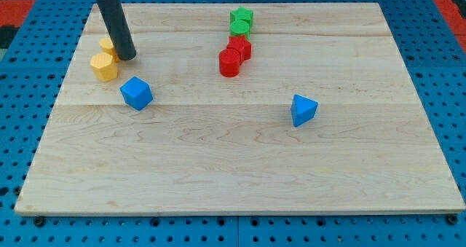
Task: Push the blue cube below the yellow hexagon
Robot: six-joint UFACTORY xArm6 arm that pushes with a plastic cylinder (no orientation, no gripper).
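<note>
The blue cube (pixel 136 93) lies at the board's left, just below and to the right of the yellow hexagon (pixel 104 67). A second yellow block (pixel 107 45) sits right above the hexagon, partly hidden by the rod. My tip (pixel 127 57) rests on the board just right of the two yellow blocks and above the blue cube, apart from the cube.
A blue triangular block (pixel 303 110) lies right of centre. Two red blocks (pixel 234 55) sit together at the upper middle, with two green blocks (pixel 241 20) right above them. The wooden board (pixel 240 174) rests on a blue perforated table.
</note>
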